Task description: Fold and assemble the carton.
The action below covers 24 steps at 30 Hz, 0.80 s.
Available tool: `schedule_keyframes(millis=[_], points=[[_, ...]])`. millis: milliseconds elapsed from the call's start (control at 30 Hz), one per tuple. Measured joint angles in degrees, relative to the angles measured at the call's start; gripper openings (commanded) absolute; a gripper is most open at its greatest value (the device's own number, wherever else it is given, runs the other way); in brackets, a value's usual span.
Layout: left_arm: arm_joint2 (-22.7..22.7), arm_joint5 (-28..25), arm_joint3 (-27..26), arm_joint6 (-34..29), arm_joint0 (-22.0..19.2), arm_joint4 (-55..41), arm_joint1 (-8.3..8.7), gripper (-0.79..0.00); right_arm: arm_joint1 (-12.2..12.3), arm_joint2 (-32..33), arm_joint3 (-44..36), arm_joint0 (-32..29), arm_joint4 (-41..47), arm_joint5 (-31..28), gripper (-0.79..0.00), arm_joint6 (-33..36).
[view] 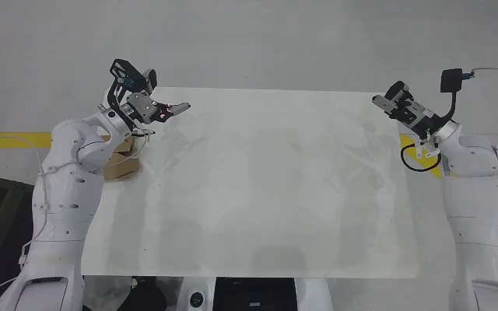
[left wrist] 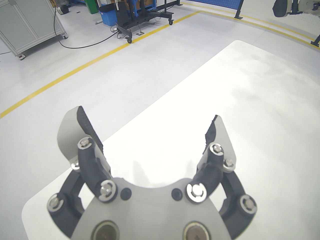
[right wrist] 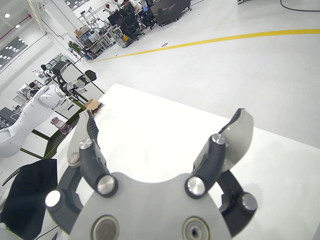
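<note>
A brown carton point(view: 120, 164) lies at the table's left edge, partly hidden under the left arm; the right wrist view has it as a small brown shape point(right wrist: 93, 105) at the far corner. My left gripper point(view: 173, 109) hangs above the table's far left corner, open with nothing between its fingers point(left wrist: 85, 123). My right gripper point(view: 387, 103) is raised over the far right corner, also open and empty, its fingertips point(right wrist: 241, 119) spread wide.
The white table point(view: 264, 194) has a bare top with rounded corners. A yellow floor line point(view: 23, 140) runs past both sides. A pink bottle point(right wrist: 60, 124) stands on a side table beyond the left arm.
</note>
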Motion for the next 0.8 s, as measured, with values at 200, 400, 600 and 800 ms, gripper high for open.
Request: schedule_keyframes(millis=[200, 400, 600, 800], points=[[0.0, 0.0, 0.0, 0.0, 0.0, 0.0, 0.0, 0.0, 0.0, 0.0, 0.0, 0.0, 0.0, 0.0, 0.0, 0.0], [0.0, 0.0, 0.0, 0.0, 0.0, 0.0, 0.0, -0.001, 0.0, 0.0, 0.0, 0.0, 0.0, 0.0, 0.0, 0.0], [-0.67, 1.83, -0.51, 0.99, 1.93, -0.04, 0.11, 0.0, 0.0, 0.0, 0.0, 0.0, 0.0, 0.0, 0.0, 0.0], [-3.46, 3.64, -0.01, -0.53, 3.57, -6.01, 0.46, 0.0, 0.0, 0.0, 0.0, 0.0, 0.0, 0.0, 0.0, 0.0]])
